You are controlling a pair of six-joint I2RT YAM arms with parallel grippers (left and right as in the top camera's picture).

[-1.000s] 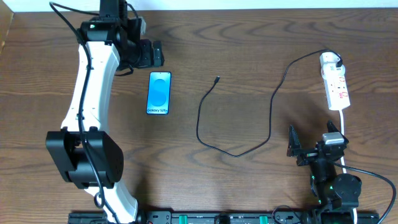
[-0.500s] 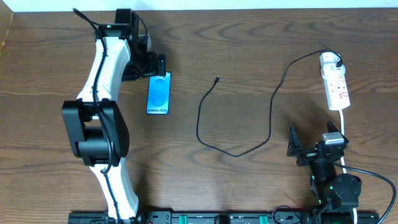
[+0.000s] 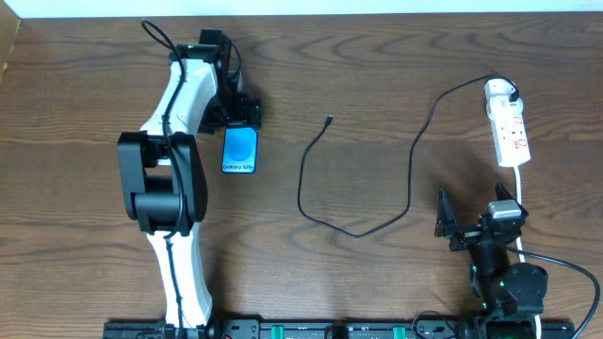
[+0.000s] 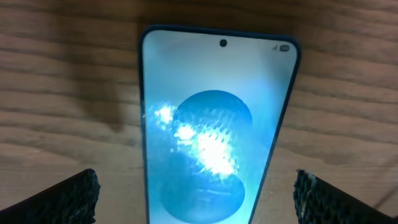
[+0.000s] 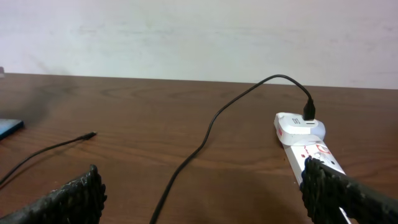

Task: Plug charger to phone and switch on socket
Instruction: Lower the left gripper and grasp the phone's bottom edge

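Observation:
The phone (image 3: pixel 240 152) lies flat on the wooden table with its blue screen up; it fills the left wrist view (image 4: pixel 214 118). My left gripper (image 3: pixel 243 115) is open and hovers over the phone's far end, one finger on each side (image 4: pixel 199 196), without touching it. The charger's black cable (image 3: pixel 301 188) curls across the middle of the table, and its small plug tip (image 3: pixel 328 121) lies free to the right of the phone. Its black plug (image 3: pixel 510 93) sits in the white socket (image 3: pixel 510 130) at the far right. My right gripper (image 3: pixel 474 218) is open and empty, near the socket's white cord.
The right wrist view shows the cable (image 5: pixel 205 134), its tip (image 5: pixel 92 134), the socket (image 5: pixel 308 146) with its red marks, and the phone's corner (image 5: pixel 9 126) at the left edge. A pale wall stands behind the table. The table's far edge is close behind the left arm.
The left arm has edged down and slightly right from just beyond the phone, so its gripper now sits over the phone's far end. The right arm, cable and socket have not moved.

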